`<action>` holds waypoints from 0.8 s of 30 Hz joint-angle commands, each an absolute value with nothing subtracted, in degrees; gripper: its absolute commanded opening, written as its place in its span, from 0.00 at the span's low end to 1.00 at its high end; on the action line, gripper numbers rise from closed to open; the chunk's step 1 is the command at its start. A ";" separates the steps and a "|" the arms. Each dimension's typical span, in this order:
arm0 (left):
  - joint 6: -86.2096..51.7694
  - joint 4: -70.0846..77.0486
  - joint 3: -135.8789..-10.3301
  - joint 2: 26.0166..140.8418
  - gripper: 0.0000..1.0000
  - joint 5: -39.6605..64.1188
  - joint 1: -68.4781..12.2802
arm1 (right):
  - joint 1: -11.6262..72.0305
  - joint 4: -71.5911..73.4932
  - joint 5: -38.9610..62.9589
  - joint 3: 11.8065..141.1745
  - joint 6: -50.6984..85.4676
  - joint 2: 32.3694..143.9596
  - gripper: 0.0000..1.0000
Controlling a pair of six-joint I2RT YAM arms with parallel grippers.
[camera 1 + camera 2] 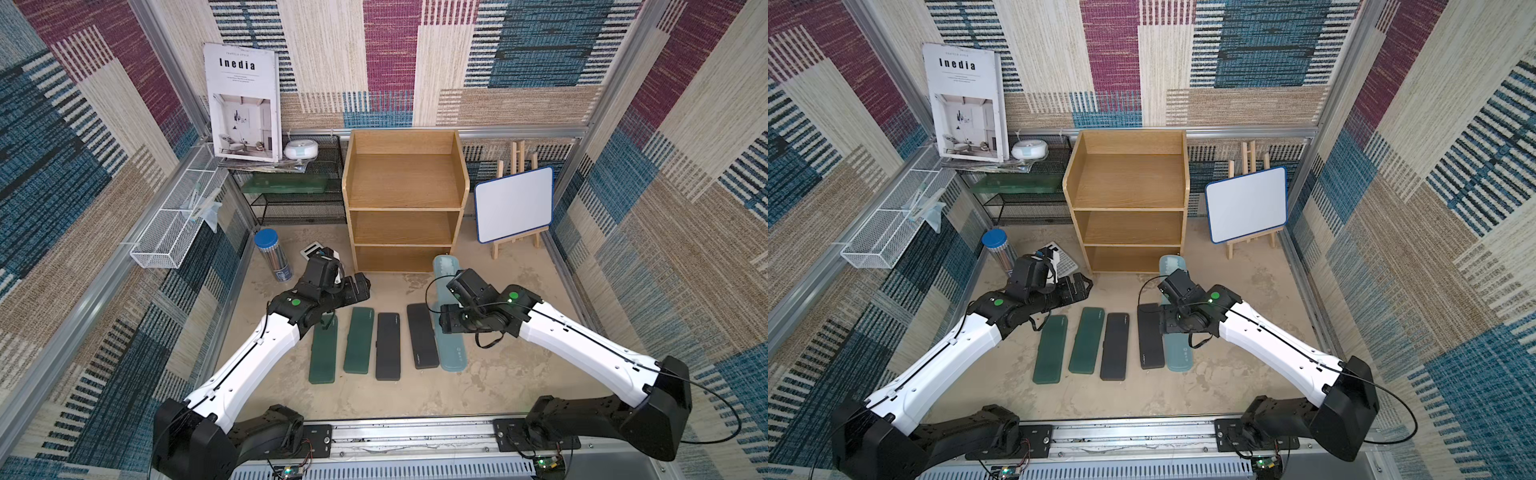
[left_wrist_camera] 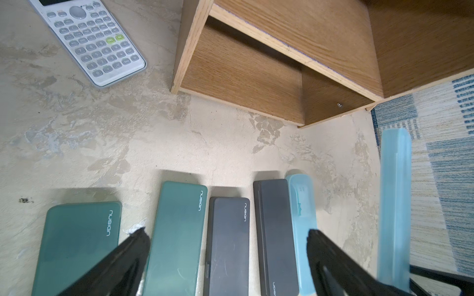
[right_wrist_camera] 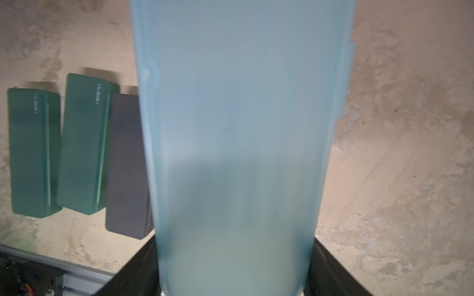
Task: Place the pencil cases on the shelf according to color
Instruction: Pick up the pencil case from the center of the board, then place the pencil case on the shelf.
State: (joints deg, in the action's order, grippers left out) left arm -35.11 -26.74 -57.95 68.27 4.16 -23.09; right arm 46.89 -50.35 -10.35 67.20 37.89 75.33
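Right pincer (image 3: 234, 278) grips blue case (image 3: 241, 115) near shelf (image 1: 405, 209) corner

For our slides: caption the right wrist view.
Right gripper holds a light blue pencil case; green cases lie on the table.

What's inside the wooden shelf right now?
Nothing I can see: the shelf shows bare wood on all three tiers. The backs of the lower tiers are hidden under the boards above.
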 commanded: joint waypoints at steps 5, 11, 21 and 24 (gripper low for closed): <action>-34.95 -26.82 -56.70 64.41 1.00 1.03 -22.91 | 52.36 -52.22 -12.65 75.57 36.25 76.25 0.61; -34.62 -27.15 -57.53 63.19 1.00 0.11 -22.95 | 53.26 -51.97 -14.25 80.14 35.45 76.10 0.59; -30.76 -29.78 -63.78 67.01 1.00 -1.26 -22.84 | 48.98 -46.92 -23.22 96.24 26.76 84.38 0.62; -31.04 -29.89 -64.84 67.54 1.00 0.40 -22.72 | 43.81 -48.80 -22.29 106.45 23.15 91.24 0.63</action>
State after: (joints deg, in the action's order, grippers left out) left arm -32.16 -29.02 -63.99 67.18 -0.21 -22.92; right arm 46.35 -49.78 -20.21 100.92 27.77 87.85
